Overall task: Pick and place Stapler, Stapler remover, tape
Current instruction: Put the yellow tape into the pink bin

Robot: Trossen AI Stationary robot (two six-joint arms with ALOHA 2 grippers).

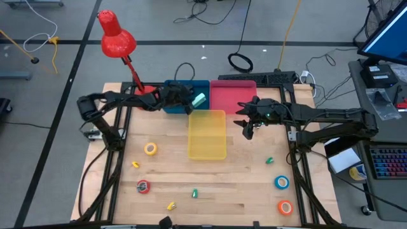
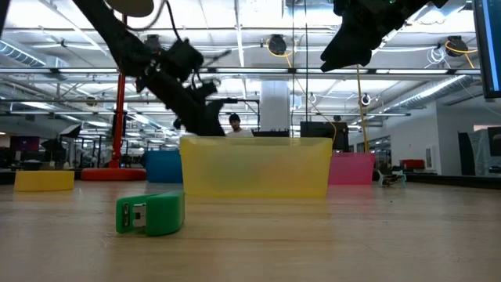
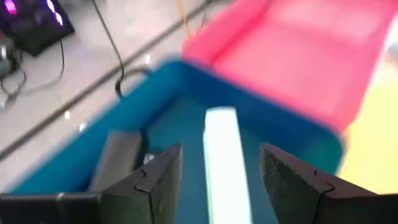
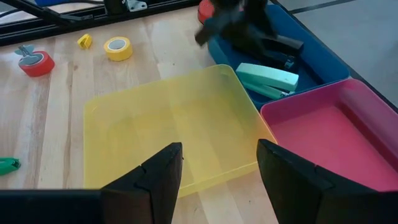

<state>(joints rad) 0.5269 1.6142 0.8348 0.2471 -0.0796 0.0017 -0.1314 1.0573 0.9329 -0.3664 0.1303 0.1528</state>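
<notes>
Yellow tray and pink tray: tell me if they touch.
Cannot tell. In the right wrist view the yellow tray corner reaches the pink tray rim; no gap or contact is plain.

Three plastic trays sit side by side on the pale wood table [image 1: 210, 191]: a deep blue tray [image 4: 317, 62], a hot-pink tray [image 4: 336, 137] and a translucent yellow tray [image 4: 168, 130]. A mint-green stapler [image 4: 268, 79] and a black stapler [image 4: 280, 45] lie in the blue one. Out on the wood lie a yellow tape ring [image 1: 150, 149], a red tape ring [image 1: 144, 186], a blue tape ring [image 1: 281, 182], an orange tape ring [image 1: 284, 207] and a small green piece with a silver clip [image 2: 150, 213]. A bright red desk lamp [image 1: 116, 38] stands at the back edge.
</notes>
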